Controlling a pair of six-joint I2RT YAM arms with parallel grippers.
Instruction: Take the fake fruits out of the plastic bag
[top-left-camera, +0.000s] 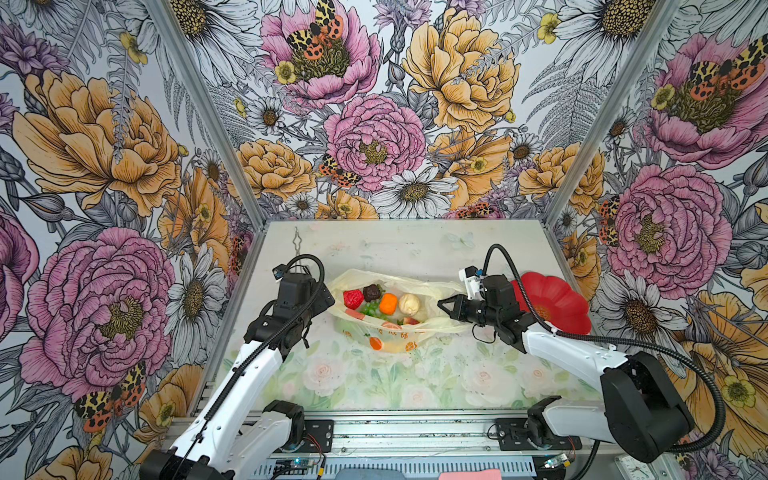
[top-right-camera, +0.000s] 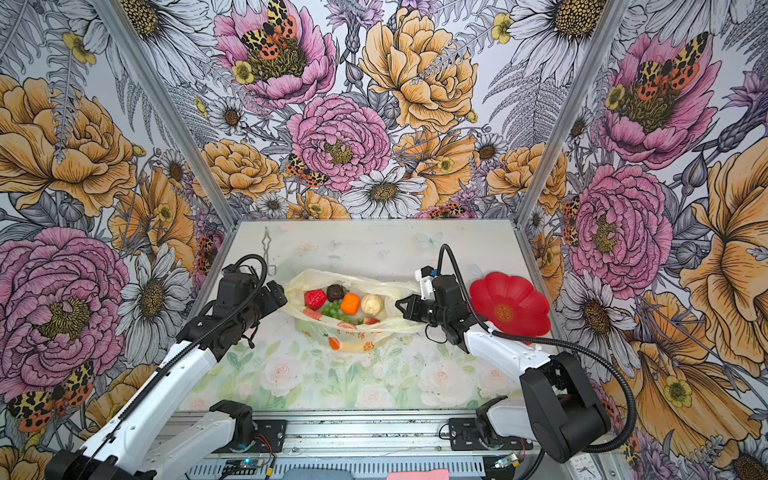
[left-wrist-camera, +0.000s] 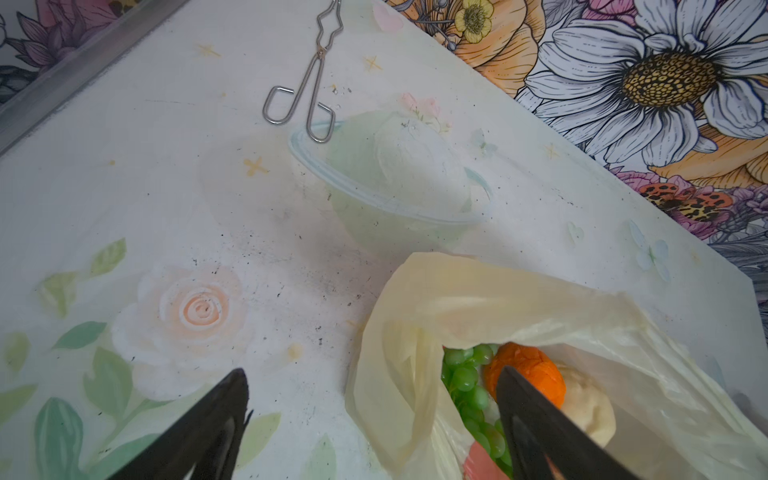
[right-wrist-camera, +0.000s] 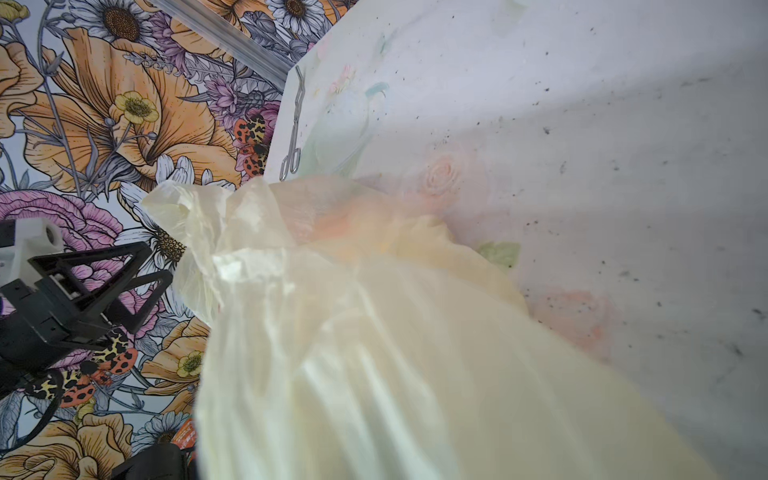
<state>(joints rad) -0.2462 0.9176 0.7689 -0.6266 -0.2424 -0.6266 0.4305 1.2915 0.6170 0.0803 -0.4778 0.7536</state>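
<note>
The left jaws are standing wide apart and holding nothing. Their black fingers (left-wrist-camera: 224, 419) are hanging just over the open left end of the bag (top-left-camera: 395, 347). The right jaws are pinching shut on the right end of the bag, and the thin film is stretching up to them.

The bag is lying open in the middle of the bench (top-left-camera: 415, 378). The fruits are sitting inside it. There is a red fruit (top-left-camera: 352, 299), a brown fruit (top-left-camera: 372, 293), an orange (top-left-camera: 388, 303) and a bumpy cream fruit (top-left-camera: 409, 303). Green grapes (top-left-camera: 369, 309) are lying under them.

A red plate (top-left-camera: 559, 297) is sitting behind the right arm, at the right side of the bench. Metal tongs (top-left-camera: 296, 241) are lying at the far left, well apart from the bag.
</note>
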